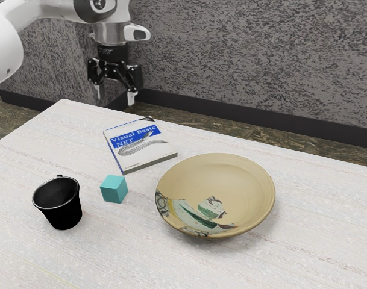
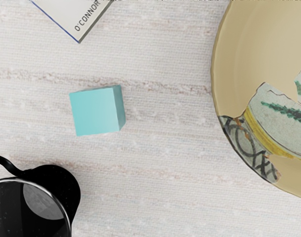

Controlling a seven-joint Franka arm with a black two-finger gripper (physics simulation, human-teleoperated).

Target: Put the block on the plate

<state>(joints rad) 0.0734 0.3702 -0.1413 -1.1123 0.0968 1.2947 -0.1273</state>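
High above the table's far edge, my gripper (image 1: 116, 96) stands open in the exterior view, its two fingertips well apart with nothing between them. The teal block (image 1: 114, 189) rests on the white table, between the black mug and the plate, touching neither. A wide tan plate (image 1: 231, 174) with a painted patch lies toward the exterior view's right, and its inside holds no object. In the wrist view the block (image 2: 96, 112) is seen from above, with part of the plate (image 2: 239, 54) beside it.
A black mug (image 1: 64, 214) stands close to the block, on the side away from the plate; the wrist view has the mug (image 2: 56, 190) too. Behind the block lies a Visual Basic book (image 1: 141, 146), near the plate's rim. The white table (image 1: 135, 259) carries them all.
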